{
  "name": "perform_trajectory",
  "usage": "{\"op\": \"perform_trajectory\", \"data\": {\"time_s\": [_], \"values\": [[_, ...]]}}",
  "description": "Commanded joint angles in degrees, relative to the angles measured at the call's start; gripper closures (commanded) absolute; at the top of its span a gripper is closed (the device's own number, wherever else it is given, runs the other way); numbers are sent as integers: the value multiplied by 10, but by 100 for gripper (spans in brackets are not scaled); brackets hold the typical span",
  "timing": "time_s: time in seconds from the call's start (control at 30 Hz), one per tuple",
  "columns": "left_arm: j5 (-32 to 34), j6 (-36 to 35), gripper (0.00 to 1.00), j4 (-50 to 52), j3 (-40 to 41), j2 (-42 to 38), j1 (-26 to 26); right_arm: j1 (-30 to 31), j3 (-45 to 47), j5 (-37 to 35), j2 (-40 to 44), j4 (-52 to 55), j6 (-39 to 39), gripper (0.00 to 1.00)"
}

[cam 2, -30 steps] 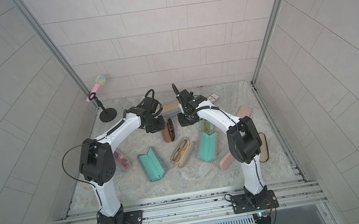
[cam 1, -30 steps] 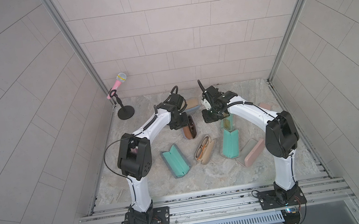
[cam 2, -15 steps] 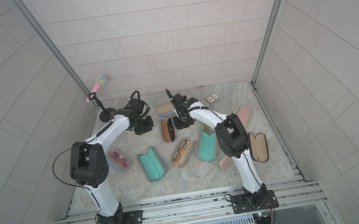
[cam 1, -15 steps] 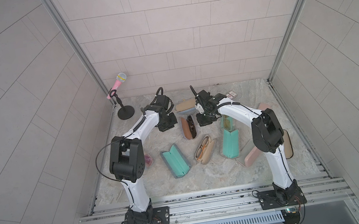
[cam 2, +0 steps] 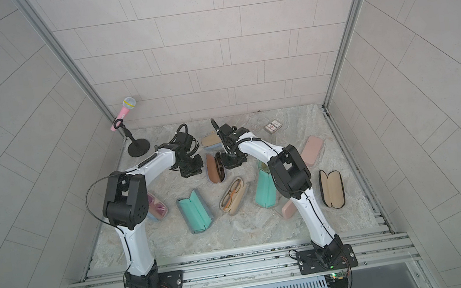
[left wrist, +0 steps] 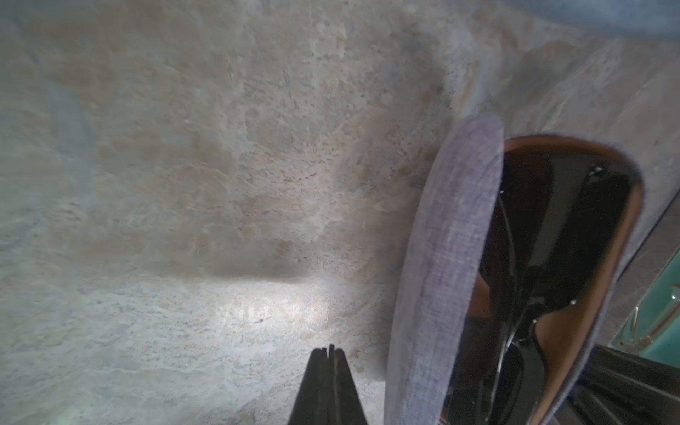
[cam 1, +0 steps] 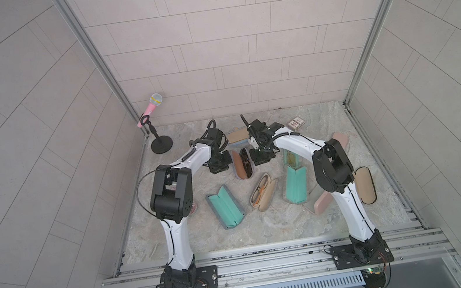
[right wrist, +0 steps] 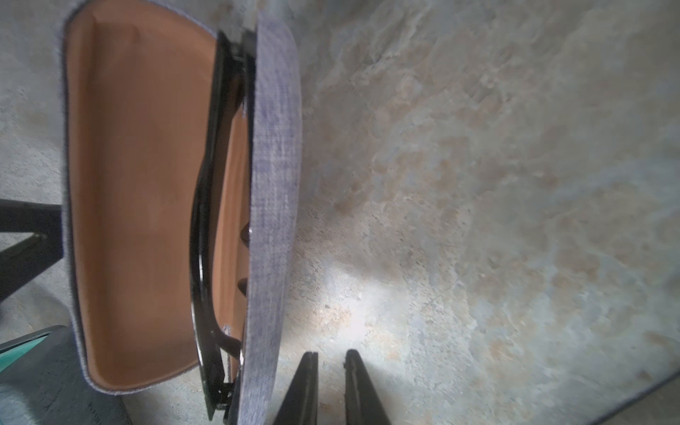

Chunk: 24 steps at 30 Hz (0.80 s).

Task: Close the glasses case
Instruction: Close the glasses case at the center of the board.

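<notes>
The glasses case (cam 1: 242,163) (cam 2: 215,167) has a grey-blue fabric shell and brown lining, and lies partly open on the stone table with black sunglasses (right wrist: 206,206) inside. My left gripper (cam 1: 220,166) (left wrist: 329,351) is low beside the case's left shell (left wrist: 441,276), fingers pressed together with nothing between them, tips a little apart from the fabric. On the other side, my right gripper (cam 1: 262,158) (right wrist: 329,355) sits next to the right shell (right wrist: 274,184). Its fingers stand a narrow gap apart and hold nothing.
Nearby lie two open teal cases (cam 1: 225,206) (cam 1: 296,184), a beige case with glasses (cam 1: 263,192), pink cases (cam 1: 322,203) (cam 1: 340,140), a black open case (cam 1: 365,185) and a tan case (cam 1: 237,135). A card box (cam 1: 296,123) and microphone stand (cam 1: 156,124) are at the back.
Both grippers have come down and settled on either side of the case. The left jaws have shut. The right jaws are much as they were.
</notes>
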State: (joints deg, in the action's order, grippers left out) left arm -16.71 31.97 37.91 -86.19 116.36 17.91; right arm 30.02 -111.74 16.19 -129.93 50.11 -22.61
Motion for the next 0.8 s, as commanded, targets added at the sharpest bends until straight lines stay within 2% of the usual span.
{"op": "perform_trajectory", "data": {"time_s": [0.0, 0.77], "values": [[-3, 0, 100, -2, -5, 13, 5, 8, -22, 1, -15, 20, 10, 82], [-2, 25, 100, -5, -47, 36, 70, 41, -67, 25, -41, 36, 28, 80]]}}
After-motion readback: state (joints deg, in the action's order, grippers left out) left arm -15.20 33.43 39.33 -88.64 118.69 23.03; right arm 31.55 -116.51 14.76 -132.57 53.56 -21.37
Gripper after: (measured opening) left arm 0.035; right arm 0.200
